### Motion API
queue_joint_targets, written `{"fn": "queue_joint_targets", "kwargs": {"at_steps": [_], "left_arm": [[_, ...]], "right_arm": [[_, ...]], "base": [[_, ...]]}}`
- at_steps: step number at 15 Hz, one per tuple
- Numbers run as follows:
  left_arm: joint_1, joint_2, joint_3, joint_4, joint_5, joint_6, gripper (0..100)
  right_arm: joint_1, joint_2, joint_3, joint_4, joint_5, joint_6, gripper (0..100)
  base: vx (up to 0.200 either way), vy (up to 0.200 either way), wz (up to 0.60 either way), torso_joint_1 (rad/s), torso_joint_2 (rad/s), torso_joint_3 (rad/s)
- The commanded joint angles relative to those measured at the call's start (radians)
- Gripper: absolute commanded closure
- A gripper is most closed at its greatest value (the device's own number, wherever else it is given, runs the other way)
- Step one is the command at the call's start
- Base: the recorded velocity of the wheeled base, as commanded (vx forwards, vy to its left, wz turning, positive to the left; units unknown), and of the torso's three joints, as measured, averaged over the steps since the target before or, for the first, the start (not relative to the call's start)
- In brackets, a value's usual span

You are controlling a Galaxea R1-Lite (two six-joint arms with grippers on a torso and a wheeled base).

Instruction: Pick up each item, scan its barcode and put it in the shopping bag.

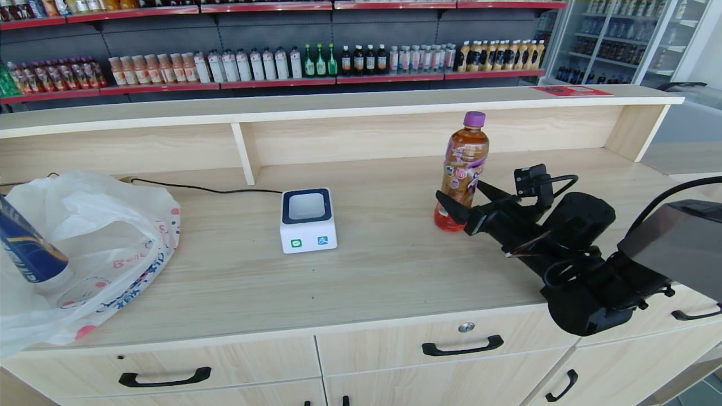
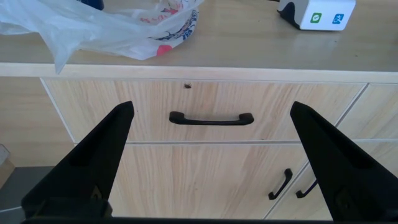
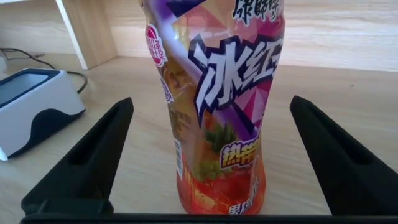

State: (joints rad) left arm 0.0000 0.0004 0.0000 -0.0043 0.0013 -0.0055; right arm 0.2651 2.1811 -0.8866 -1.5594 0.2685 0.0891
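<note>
Both sides of the right jaws stand wide open around the lower body of the tea bottle [image 3: 214, 106], a gap showing on each side and nothing gripped. The bottle, purple-capped and upright, stands on the wooden surface [image 1: 395, 270] toward the robot's right. The step in hand looks to be the grasp. It should go best if the jaws close squarely and evenly on the bottle's lower half, firmly enough to hold but gently, since thin plastic will likely give. A straight lift would then keep it from tipping. Where the barcode sits cannot be told, so the label may need turning at the scanner [image 1: 308, 220], which sits mid-surface, well apart from the bottle, its window facing up. The left jaws, also spread wide and empty, hang below the surface edge before a drawer handle [image 2: 211, 118]. The shopping bag [image 1: 96, 237] lies slumped at the robot's far left with a blue container [image 1: 28, 248] at its mouth.
</note>
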Motion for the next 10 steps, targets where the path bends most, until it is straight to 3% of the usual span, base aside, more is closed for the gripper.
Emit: {"fn": "queue_joint_targets", "kwargs": {"at_steps": [1,4,10], "left_arm": [[0.000,0.000,0.000,0.000,0.000,-0.001,0],[0.000,0.000,0.000,0.000,0.000,-0.001,0],[0.000,0.000,0.000,0.000,0.000,-0.001,0]], "right_arm": [[0.000,0.009,-0.045,0.025,0.005,0.000,0],[-0.001,0.009,-0.140,0.116,0.008,-0.002,0],[0.000,0.006,-0.167,0.173,0.014,-0.003,0]], "base": [[0.000,0.000,0.00,0.000,0.00,0.000],[0.000,0.000,0.00,0.000,0.00,0.000],[0.000,0.000,0.00,0.000,0.00,0.000]]}}
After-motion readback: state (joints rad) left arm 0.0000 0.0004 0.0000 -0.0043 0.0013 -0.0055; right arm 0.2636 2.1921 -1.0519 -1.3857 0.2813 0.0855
